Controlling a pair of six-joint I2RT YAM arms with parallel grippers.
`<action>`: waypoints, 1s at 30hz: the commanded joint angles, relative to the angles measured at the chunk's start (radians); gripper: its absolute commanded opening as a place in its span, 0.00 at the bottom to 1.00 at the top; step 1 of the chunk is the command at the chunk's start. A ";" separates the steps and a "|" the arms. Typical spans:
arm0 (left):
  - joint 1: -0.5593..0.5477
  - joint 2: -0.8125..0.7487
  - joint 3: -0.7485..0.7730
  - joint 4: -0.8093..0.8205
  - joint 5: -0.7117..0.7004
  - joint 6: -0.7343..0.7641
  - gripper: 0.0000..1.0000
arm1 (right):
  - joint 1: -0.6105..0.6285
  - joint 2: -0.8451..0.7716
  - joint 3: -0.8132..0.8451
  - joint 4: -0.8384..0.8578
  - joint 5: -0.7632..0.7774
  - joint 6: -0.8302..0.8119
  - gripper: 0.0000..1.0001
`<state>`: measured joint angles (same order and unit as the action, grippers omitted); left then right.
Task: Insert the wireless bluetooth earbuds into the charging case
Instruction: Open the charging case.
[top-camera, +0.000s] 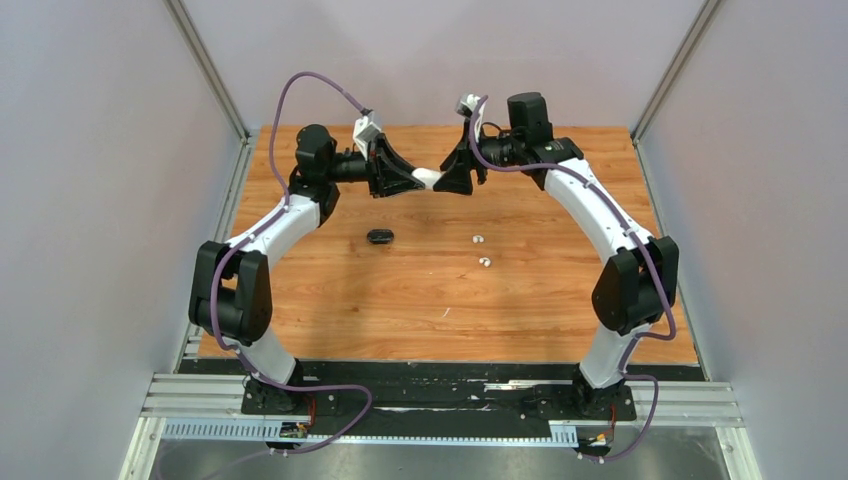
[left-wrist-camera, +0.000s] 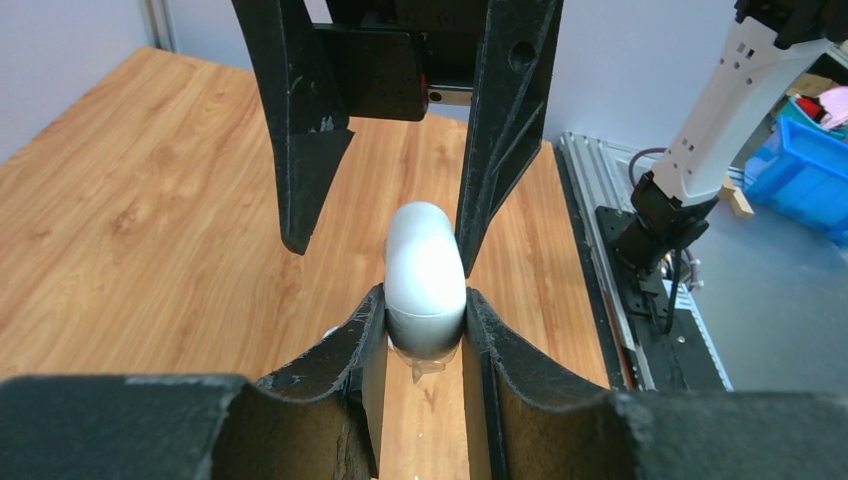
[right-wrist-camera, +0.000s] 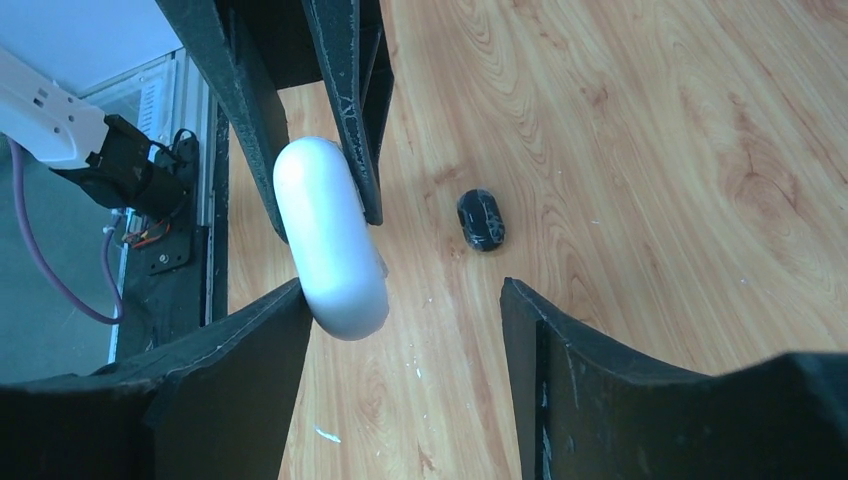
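My left gripper (left-wrist-camera: 424, 300) is shut on the white pebble-shaped charging case (left-wrist-camera: 425, 265) and holds it above the table at the far middle (top-camera: 428, 178). My right gripper (right-wrist-camera: 402, 295) is open around the case's other end; the case (right-wrist-camera: 330, 240) rests against its left finger and the right finger stands well apart. The two grippers face each other in the top view, left (top-camera: 412, 181) and right (top-camera: 450, 178). Two white earbuds (top-camera: 477, 239) (top-camera: 485, 262) lie on the table, right of centre. The black earbuds are out of view.
A black pebble-shaped case (top-camera: 380, 237) lies shut on the wooden table (top-camera: 560, 300), left of centre; it also shows in the right wrist view (right-wrist-camera: 481, 219). Grey walls enclose the table on three sides. Small white specks dot the wood.
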<state>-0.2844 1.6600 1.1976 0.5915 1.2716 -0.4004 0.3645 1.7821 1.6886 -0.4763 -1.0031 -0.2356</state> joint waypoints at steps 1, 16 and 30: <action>-0.011 -0.010 0.017 0.032 0.061 0.010 0.00 | -0.024 0.028 0.084 0.080 0.062 0.063 0.67; -0.013 -0.014 0.026 -0.065 0.064 0.092 0.00 | -0.078 0.047 0.097 0.145 0.045 0.209 0.65; -0.012 -0.004 0.043 -0.035 0.042 0.030 0.00 | -0.064 0.029 0.075 0.145 0.016 0.154 0.61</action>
<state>-0.2863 1.6600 1.1999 0.5098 1.2552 -0.3218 0.2947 1.8252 1.7424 -0.3977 -1.0004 -0.0479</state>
